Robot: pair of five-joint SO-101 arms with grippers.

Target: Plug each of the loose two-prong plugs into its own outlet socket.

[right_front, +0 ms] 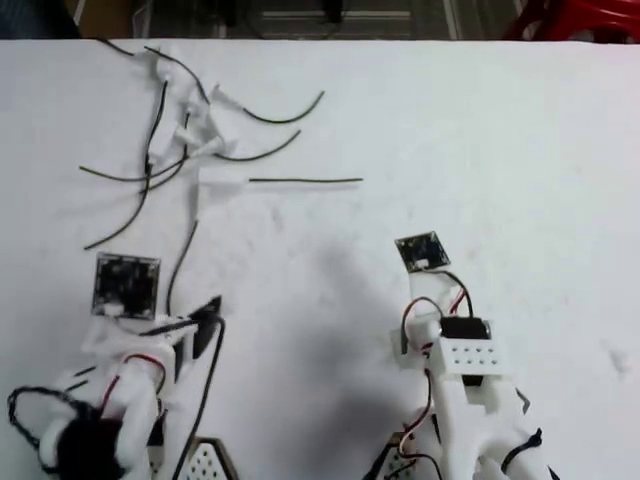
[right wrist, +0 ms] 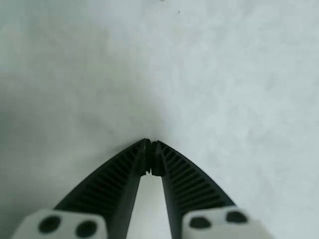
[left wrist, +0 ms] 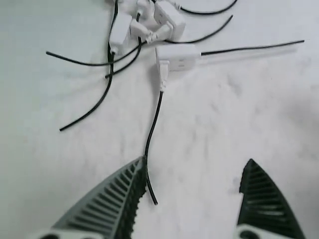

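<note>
Left gripper (left wrist: 195, 162): spread, one finger beside the black cord (left wrist: 153, 130) end.
Right gripper (right wrist: 151, 145): pressed together over bare table (right wrist: 224, 59).
Plugs (right_front: 195, 130): tangled heap, far left.
Risk: tugging one cord likely drags its neighbours.

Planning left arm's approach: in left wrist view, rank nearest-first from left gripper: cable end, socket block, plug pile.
1. cable end, beside a finger of the left gripper.
2. socket block, farther ahead.
3. plug pile, just beyond the block.

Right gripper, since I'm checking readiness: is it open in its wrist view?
No, the right gripper is closed tip to tip, with nothing between, above the white table.
</note>
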